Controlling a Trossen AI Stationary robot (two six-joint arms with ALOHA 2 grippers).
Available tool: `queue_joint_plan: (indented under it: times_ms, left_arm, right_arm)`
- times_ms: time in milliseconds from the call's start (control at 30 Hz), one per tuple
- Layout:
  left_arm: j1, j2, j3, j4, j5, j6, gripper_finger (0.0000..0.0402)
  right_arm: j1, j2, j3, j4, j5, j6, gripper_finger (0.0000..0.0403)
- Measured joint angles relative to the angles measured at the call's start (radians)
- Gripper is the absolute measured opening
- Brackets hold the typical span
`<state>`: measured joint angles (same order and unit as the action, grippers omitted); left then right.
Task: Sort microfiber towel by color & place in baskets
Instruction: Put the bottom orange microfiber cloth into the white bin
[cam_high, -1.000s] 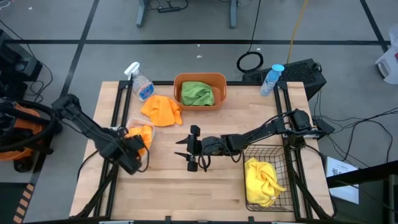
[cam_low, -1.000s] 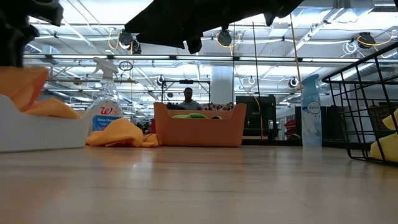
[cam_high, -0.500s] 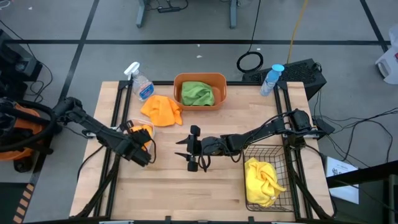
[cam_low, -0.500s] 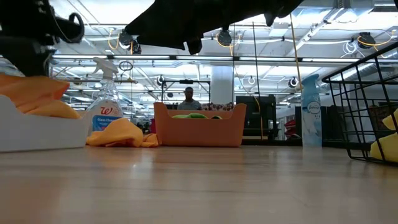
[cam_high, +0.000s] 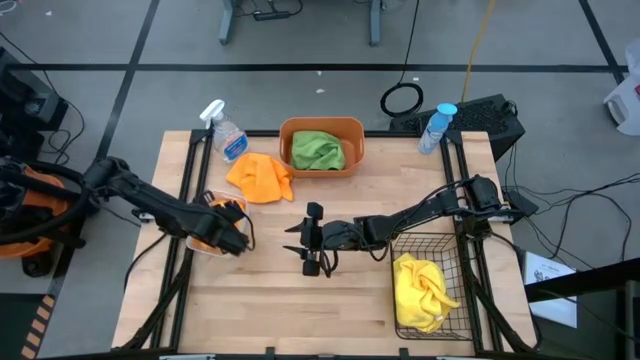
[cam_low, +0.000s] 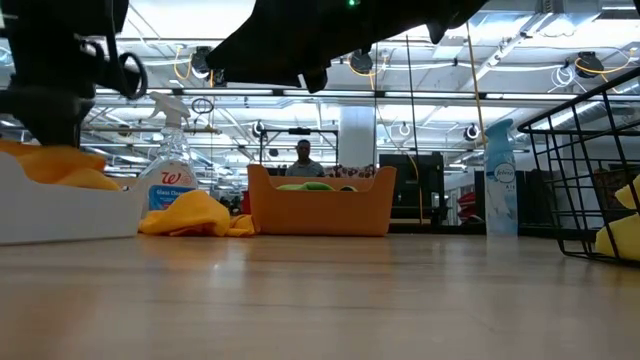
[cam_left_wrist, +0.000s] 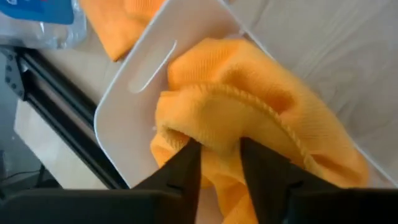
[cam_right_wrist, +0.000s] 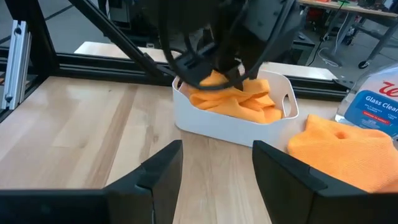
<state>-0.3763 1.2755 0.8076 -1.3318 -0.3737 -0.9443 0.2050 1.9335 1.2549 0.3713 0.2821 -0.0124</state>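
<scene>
Left pincer (cam_left_wrist: 214, 155) sits in the white bin (cam_left_wrist: 134, 93) at table's left, fingers parted over the orange towel (cam_left_wrist: 261, 106); it should open fully and lift straight up so no cloth snags, while right pincer (cam_high: 308, 238) waits released mid-table.

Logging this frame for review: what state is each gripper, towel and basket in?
left gripper: in the white bin, fingers parted over an orange towel
right gripper: open, empty, mid-table
orange tub: holds green towel
wire basket: holds yellow towel
second orange towel: loose on table
</scene>
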Motion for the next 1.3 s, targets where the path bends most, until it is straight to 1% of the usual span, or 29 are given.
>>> queue_joint_plan:
  times_ms: [133, 233, 267, 333, 433, 500, 567, 667, 800, 933, 1033, 1100, 1200, 1300]
  left_arm:
    - [0.0, -0.03, 0.072, -0.093, -0.002, -0.002, 0.0183]
    - [-0.011, -0.054, 0.147, -0.193, 0.004, -0.042, 0.0224]
    - [-0.02, -0.064, 0.172, -0.214, 0.01, -0.057, 0.0234]
    - [-0.05, -0.087, 0.205, -0.222, 0.055, -0.06, 0.0243]
    - [-0.119, -0.126, 0.21, -0.198, 0.117, -0.002, 0.0243]
    - [-0.157, -0.139, 0.194, -0.181, 0.16, 0.003, 0.0234]
    - [-0.191, -0.139, 0.169, -0.173, 0.176, -0.021, 0.0216]
    - [-0.224, -0.138, 0.109, -0.158, 0.194, -0.043, 0.0178]
    - [-0.227, -0.137, 0.039, -0.065, 0.198, -0.038, 0.0119]
    - [-0.196, -0.137, -0.005, -0.052, 0.129, -0.055, 0.0068]
    - [-0.163, -0.137, -0.036, -0.052, 0.08, -0.069, 0.0041]
    - [-0.136, -0.137, -0.058, -0.013, 0.072, -0.053, 0.003]
    - [-0.086, -0.136, -0.105, 0.076, 0.07, 0.006, 0.0025]
    - [-0.03, -0.121, -0.155, 0.168, 0.108, 0.072, 0.0025]
  right_arm:
    - [0.0, 0.0, 0.0, -0.009, 0.0, 0.0, 0.0187]
    - [0.0, 0.0, 0.0, -0.022, 0.0, 0.0, 0.0187]
    - [0.0, 0.0, 0.0, -0.028, 0.0, 0.0, 0.0187]
    - [0.0, 0.0, 0.0, -0.05, 0.0, 0.001, 0.0187]
    - [0.0, 0.0, 0.0, -0.074, 0.0, 0.004, 0.0187]
    - [0.0, 0.0, 0.0, -0.072, 0.0, 0.004, 0.0187]
    - [0.0, 0.0, 0.0, -0.07, 0.0, 0.004, 0.0187]
    - [0.0, 0.0, 0.0, -0.07, 0.0, 0.004, 0.0187]
    - [0.0, 0.0, 0.0, -0.078, 0.0, 0.009, 0.0187]
    - [0.0, 0.0, 0.0, -0.08, 0.0, 0.008, 0.0187]
    - [0.0, 0.0, 0.0, -0.08, 0.0, 0.003, 0.0187]
    - [0.0, 0.0, 0.0, -0.08, 0.0, 0.003, 0.0187]
    - [0.0, 0.0, 0.0, -0.08, 0.0, 0.002, 0.0187]
    - [0.002, -0.004, 0.0, -0.089, 0.0, 0.003, 0.0187]
